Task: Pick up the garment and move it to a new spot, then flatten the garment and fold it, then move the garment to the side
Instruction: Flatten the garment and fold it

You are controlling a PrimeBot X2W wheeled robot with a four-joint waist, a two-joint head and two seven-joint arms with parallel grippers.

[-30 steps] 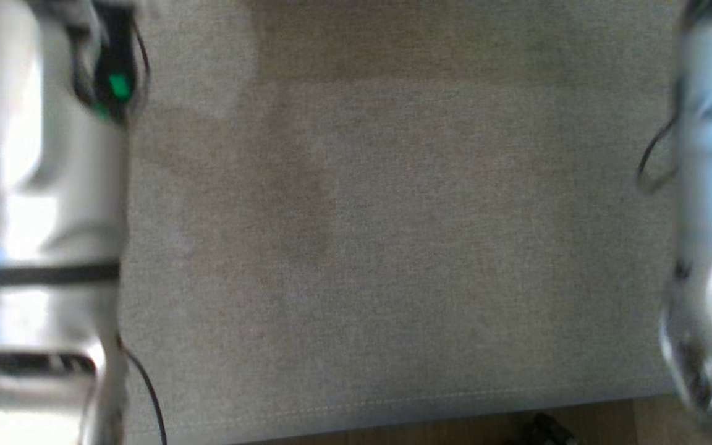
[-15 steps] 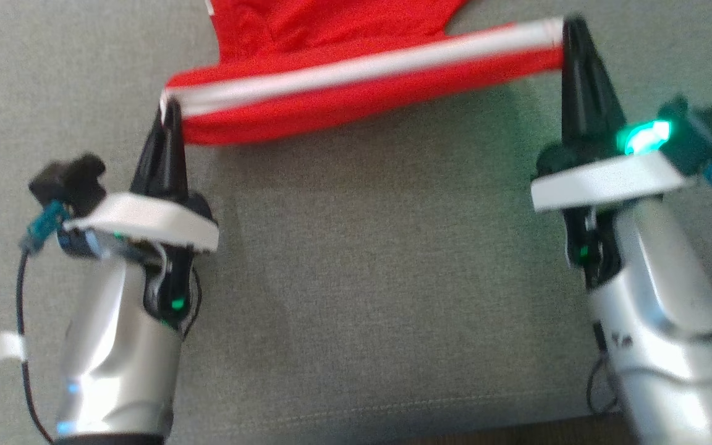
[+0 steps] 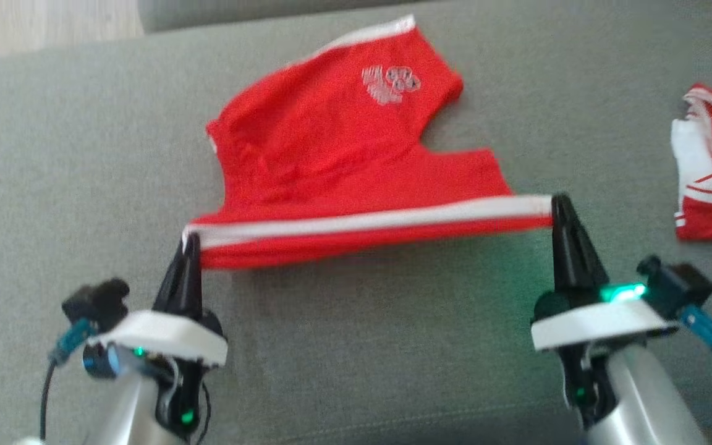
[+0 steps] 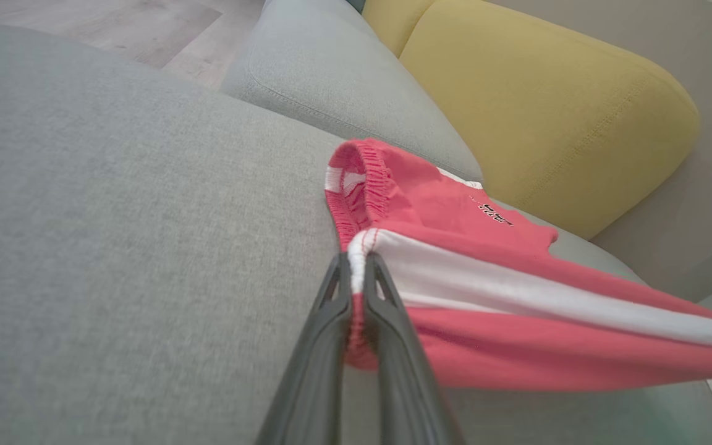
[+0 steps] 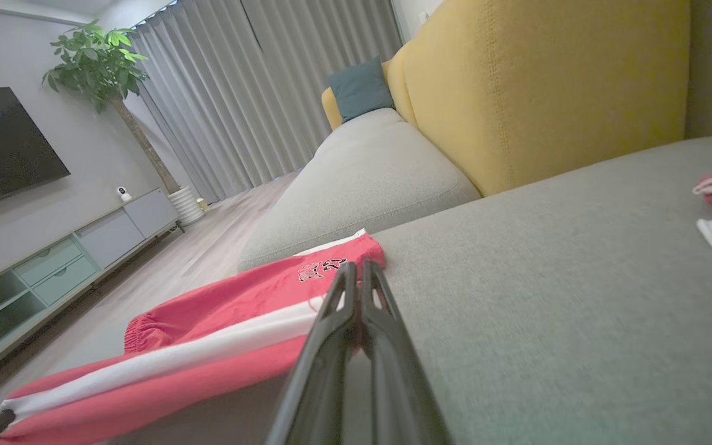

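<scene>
My left hand [image 3: 190, 242] is clamped on the near left corner of the red garment [image 3: 331, 142]. Both dark fingers are pressed together over the end of the white stripe [image 3: 368, 219]. In the left wrist view the pinch sits on the stitched edge, just below the gathered waistband [image 4: 362, 167].

My right hand [image 3: 559, 201] is closed on the other end of the same stripe, at the near right corner, with the cloth caught between the fingertips.

The stripe runs almost straight from one hand to the other and is pulled taut. That near edge is held a little above the grey sofa seat [image 3: 393, 334], with a shadow under it. The rest of the garment spreads away from me and lies on the seat. Its far part angles up to the right, and there the printed logo [image 3: 391, 83] faces up. The cloth is wrinkled around the middle and not yet flat.

A second red and white garment [image 3: 711, 179] lies crumpled on the seat to the far right, well apart from my right hand and from the piece I hold.

The yellow backrest [image 4: 547, 93] rises beyond the seat. A strip of wooden floor [image 3: 34, 25] shows at the far left corner.

My two wrists sit low and near, left and right of the seat's middle, and the fingers point away from me.
</scene>
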